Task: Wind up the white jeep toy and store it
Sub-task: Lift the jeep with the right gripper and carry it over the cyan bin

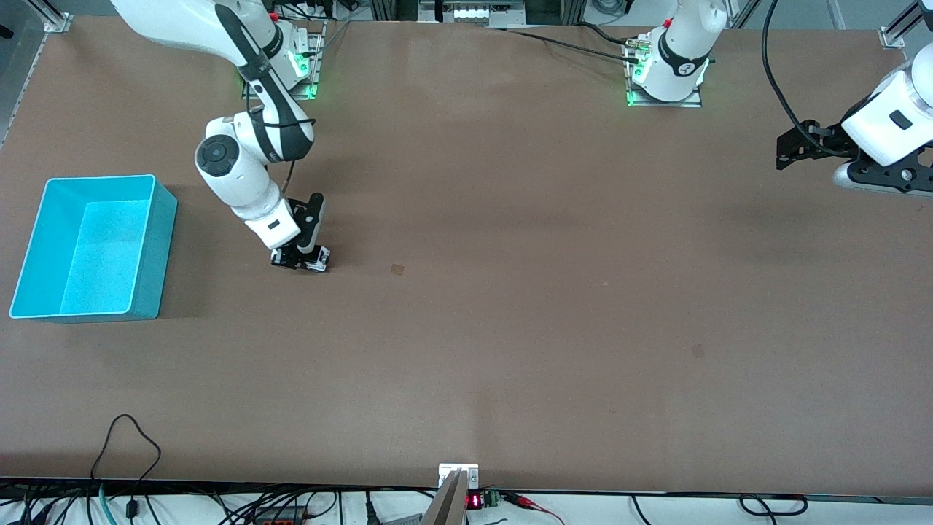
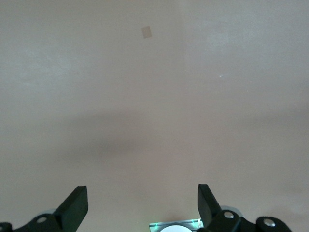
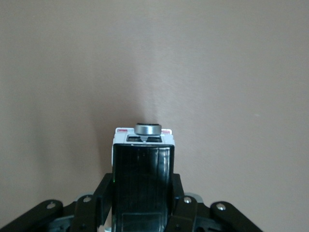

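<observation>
The right tool (image 1: 300, 257) is low over the table (image 1: 510, 350), clenched on the white jeep toy (image 1: 315, 259) — the right wrist view shows the toy (image 3: 143, 179) pinched between the two fingers across its body, black roof section up, spare wheel at the end pointing away from the wrist. The jeep is held a little above the table in that tool, toward the right arm's end, with the turquoise bin (image 1: 157, 248) near the tool and empty. Judging by its look, the toy is light, stiff plastic with smooth sides, so it may slip or twist; gripping the flat flanks leaves the wheels free to roll for winding. Well apart, the left tool (image 2: 142, 203) waits above bare table — its fingers spread wide, holding nothing.
</observation>
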Motion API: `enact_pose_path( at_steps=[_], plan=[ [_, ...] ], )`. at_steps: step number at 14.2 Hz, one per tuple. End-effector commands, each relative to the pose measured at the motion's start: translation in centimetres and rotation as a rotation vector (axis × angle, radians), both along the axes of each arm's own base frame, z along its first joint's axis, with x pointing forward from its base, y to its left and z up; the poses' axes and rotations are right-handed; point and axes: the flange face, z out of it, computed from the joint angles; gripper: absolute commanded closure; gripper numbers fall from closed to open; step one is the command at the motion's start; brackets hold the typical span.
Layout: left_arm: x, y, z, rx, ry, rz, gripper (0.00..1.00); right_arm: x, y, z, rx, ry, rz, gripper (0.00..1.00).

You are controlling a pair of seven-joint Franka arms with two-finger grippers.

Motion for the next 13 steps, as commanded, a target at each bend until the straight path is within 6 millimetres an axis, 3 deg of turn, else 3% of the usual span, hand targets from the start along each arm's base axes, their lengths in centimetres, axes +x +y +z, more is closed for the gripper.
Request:
enact_pose_path(
  at_steps=[1,6,7,11,13],
  plan=[
    [-0.4,0.1,0.8,0.022,-0.011,-0.008,0.0,0.7,-0.8,4.8,0.014,0.019,-0.11,1.0],
    [-0.3,0.1,0.6,0.02,-0.019,-0.006,0.0,3.9,-4.9,11.0,0.027,0.071,-0.416,1.0],
    [-0.2,0.1,0.7,0.018,-0.023,-0.006,0.0,4.3,-6.6,12.3,0.04,0.052,-0.487,1.0],
    [-0.2,0.1,0.6,0.015,-0.021,-0.007,0.0,3.9,-12.6,14.0,0.025,0.115,-0.776,1.0],
    [-0.2,0.1,0.6,0.015,-0.018,-0.005,0.0,3.5,-14.8,13.9,-0.009,0.139,-0.876,1.0]
  ],
)
